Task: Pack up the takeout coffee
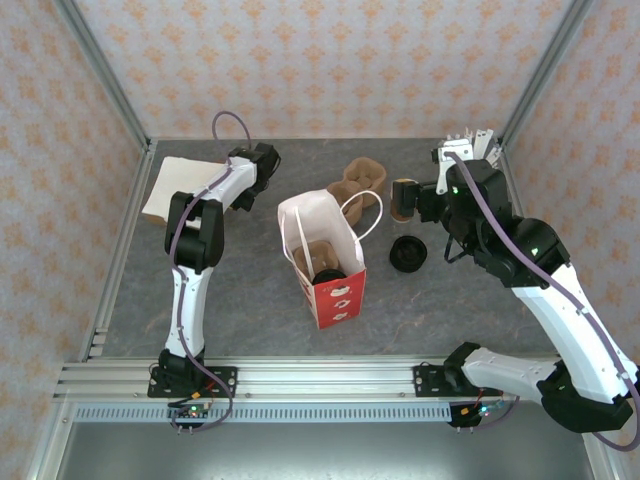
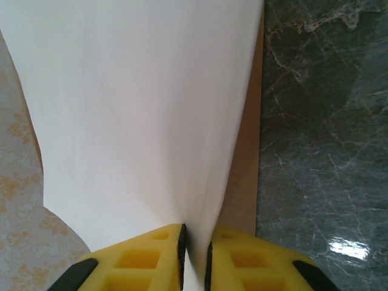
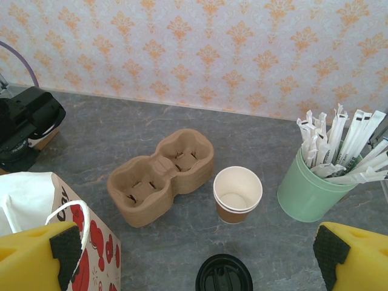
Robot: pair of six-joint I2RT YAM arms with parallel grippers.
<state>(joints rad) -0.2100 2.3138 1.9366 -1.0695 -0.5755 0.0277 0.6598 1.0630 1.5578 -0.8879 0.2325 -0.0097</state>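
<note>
While left tool (image 2: 194, 260) pinches white sheet (image 2: 133, 109), right tool (image 3: 194, 257) spread above cut-off lid (image 3: 224, 277); cup (image 3: 237, 195) lidless.

Deep inside the paper bag (image 1: 322, 262) lie a brown shape and a dark round one, too shadowed to name. In the right wrist view the bag is clipped at the corner. Just right of it the black lid (image 3: 224, 276) is cut off below, like the wide-apart fingers of the right gripper (image 3: 195, 245). Far right of the bag, the right arm (image 1: 520, 250) hides most of the mint-green cup (image 3: 309, 191) from above. Left of the bag, the left gripper (image 2: 195, 233) pinches a white sheet (image 2: 133, 109) running off the top edge.
</note>
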